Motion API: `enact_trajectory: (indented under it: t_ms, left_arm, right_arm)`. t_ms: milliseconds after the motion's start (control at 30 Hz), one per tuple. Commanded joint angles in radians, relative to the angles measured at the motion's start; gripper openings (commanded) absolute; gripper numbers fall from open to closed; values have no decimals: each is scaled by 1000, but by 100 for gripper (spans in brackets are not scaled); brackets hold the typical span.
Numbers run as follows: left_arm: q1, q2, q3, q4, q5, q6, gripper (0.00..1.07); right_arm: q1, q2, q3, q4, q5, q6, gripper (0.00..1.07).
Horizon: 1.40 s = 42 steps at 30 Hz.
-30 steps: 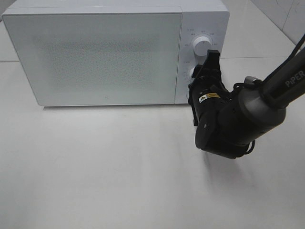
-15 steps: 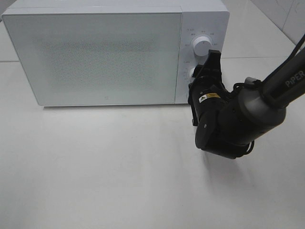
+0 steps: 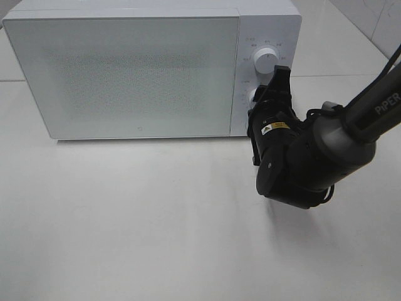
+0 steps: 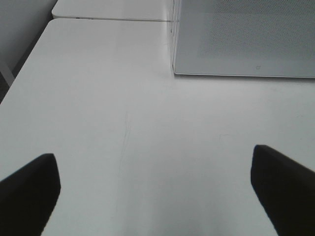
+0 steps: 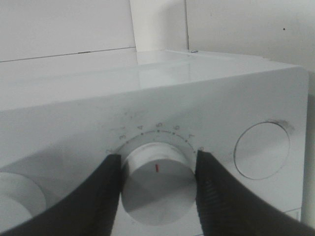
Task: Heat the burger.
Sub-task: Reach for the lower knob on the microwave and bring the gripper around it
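Observation:
The burger is out of view; the white microwave (image 3: 125, 69) stands with its door closed. My right gripper (image 3: 264, 92) reaches to the control panel at the microwave's right end. It is shut on the lower knob (image 5: 156, 183), a white dial with a red mark. A black finger (image 5: 101, 196) presses on each side of the dial. The upper knob (image 3: 266, 61) is free. My left gripper (image 4: 156, 189) shows only in its wrist view. It hovers open over bare table near the microwave's front left corner (image 4: 173, 69), with nothing between its fingers.
A round white button (image 5: 261, 150) sits on the panel beside the gripped dial. The white table (image 3: 138, 219) stretches in front of the microwave. The right arm's black wrist and forearm (image 3: 313, 157) hang over the table's right side. A second tabletop (image 4: 113, 9) adjoins behind.

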Motion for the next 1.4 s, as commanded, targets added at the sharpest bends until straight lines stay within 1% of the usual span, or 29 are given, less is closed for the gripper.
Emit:
enact_trajectory:
  t_ms: [33, 67, 100, 133, 167, 200, 267, 367, 433, 533, 567, 600, 633, 700, 967, 1067, 1100, 1133, 1200, 1233, 1300, 1367, 1400]
  left_arm:
    - [3, -25, 1, -4, 3, -5, 98]
    - [3, -25, 1, -4, 3, -5, 98]
    - [3, -25, 1, -4, 3, -5, 98]
    - [3, -25, 1, -4, 3, -5, 98]
    - [3, -25, 1, -4, 3, -5, 98]
    - [3, -25, 1, -4, 3, -5, 98]
    - [3, -25, 1, -4, 3, -5, 98]
    - [3, -25, 1, -4, 3, -5, 98]
    - [3, -25, 1, -4, 3, -5, 98]
    - [3, -25, 1, -4, 3, -5, 98]
    - [3, -25, 1, -4, 3, -5, 98]
    - [3, -25, 1, -4, 3, -5, 98]
    - [3, -25, 1, -4, 3, -5, 98]
    - [3, -25, 1, -4, 3, -5, 98]
    - [3, -25, 1, -4, 3, -5, 98]
    - [3, -25, 1, -4, 3, -5, 98]
    - [3, -25, 1, -4, 3, -5, 98]
    - [3, -25, 1, -4, 3, -5, 98]
    - [3, -25, 1, -4, 3, -5, 98]
    - [3, -25, 1, -4, 3, -5, 98]
    - [3, -25, 1, -4, 3, -5, 98]
    - [3, -25, 1, -4, 3, -5, 98]
    - [3, -25, 1, -4, 3, -5, 98]
  right_arm:
    - [-4, -8, -25, -60, -180, -12, 26]
    - [-4, -8, -25, -54, -180, -15, 32]
    - [-4, -8, -25, -54, -180, -15, 32]
    - [-4, -8, -25, -39, -180, -19, 38]
    - [-4, -8, -25, -33, -180, -19, 41]
    - [-4, -8, -25, -33, -180, -19, 41]
    - [-5, -8, -25, -3, -182, -28, 49]
    - [-7, -8, -25, 4, -182, -34, 50]
    - [-7, -8, -25, 15, -182, -50, 56]
    - [-7, -8, -25, 15, -182, -50, 58]
    - [-7, -10, -25, 14, -182, -50, 63]
    - [-7, -10, -24, 14, -180, -56, 65]
    - [-7, -10, -24, 14, -180, -56, 65]
    - [-4, -11, -24, -4, -180, -96, 69]
    - [-4, -12, -20, -53, -180, -126, 70]
    - [-4, -30, 9, -66, -172, -144, 70]
    - [-4, -49, 37, -68, -170, -174, 70]
    - [-4, -49, 37, -68, -170, -174, 70]
    - [-4, -84, 95, -122, -153, -211, 70]
    - [-4, -84, 95, -122, -153, -211, 70]
    - [-4, -114, 140, -164, -78, -233, 70]
    - [-4, -126, 153, -174, -43, -252, 70]
    - [-4, -151, 173, -181, 16, -307, 70]
